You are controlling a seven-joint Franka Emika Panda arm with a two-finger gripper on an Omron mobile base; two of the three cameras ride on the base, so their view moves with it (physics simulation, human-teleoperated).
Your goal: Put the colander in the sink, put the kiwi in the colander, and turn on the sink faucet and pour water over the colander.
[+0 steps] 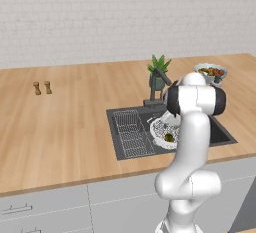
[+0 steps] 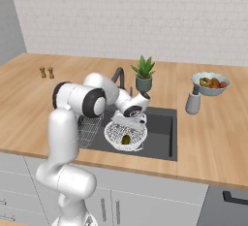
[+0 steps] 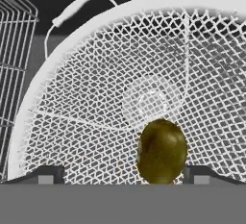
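the hand (image 2: 130, 121) hangs just over the colander (image 2: 125, 135), its tips spread wide and empty. the kiwi (image 3: 162, 151) lies loose on the mesh, and the colander sits in the sink (image 2: 161, 133) beside the rack. the placing step looks done; next the hand must lift clear and reach the faucet (image 2: 119, 76).

We see the small olive-brown oval kiwi (image 3: 162, 151) lying in the round white mesh colander (image 3: 96, 88), which sits in the dark grey recessed sink (image 2: 160, 123), seemingly right of its wire rack (image 1: 129, 132).
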